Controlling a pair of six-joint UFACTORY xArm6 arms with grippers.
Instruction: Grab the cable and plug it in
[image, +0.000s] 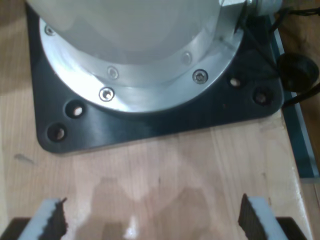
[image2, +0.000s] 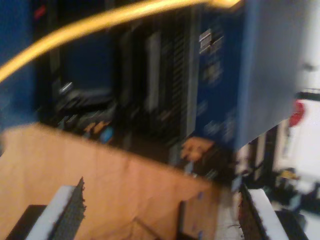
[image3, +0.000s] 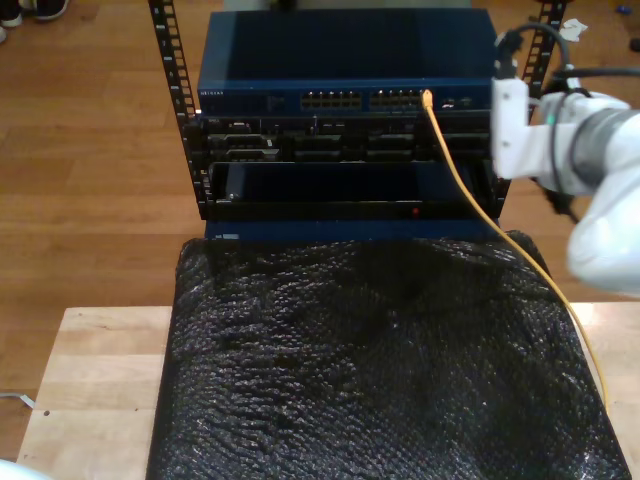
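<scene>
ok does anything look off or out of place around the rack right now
Nothing looks damaged or spilled. The cable is seated in a port on the blue switch and runs slack down over the black bubble wrap toward the exterior view's right. Both end effectors, my first gripper and my second gripper, are open and empty.

You see the cable (image3: 497, 232) plugged into the blue switch (image3: 345, 98) at twelve o'clock, trailing toward four o'clock over the black mat (image3: 370, 365); a white arm (image3: 575, 150) stands at two o'clock.

A lab: network rack (image3: 345, 150), wooden bench (image3: 95, 380), arm mount (image: 160, 112).
</scene>
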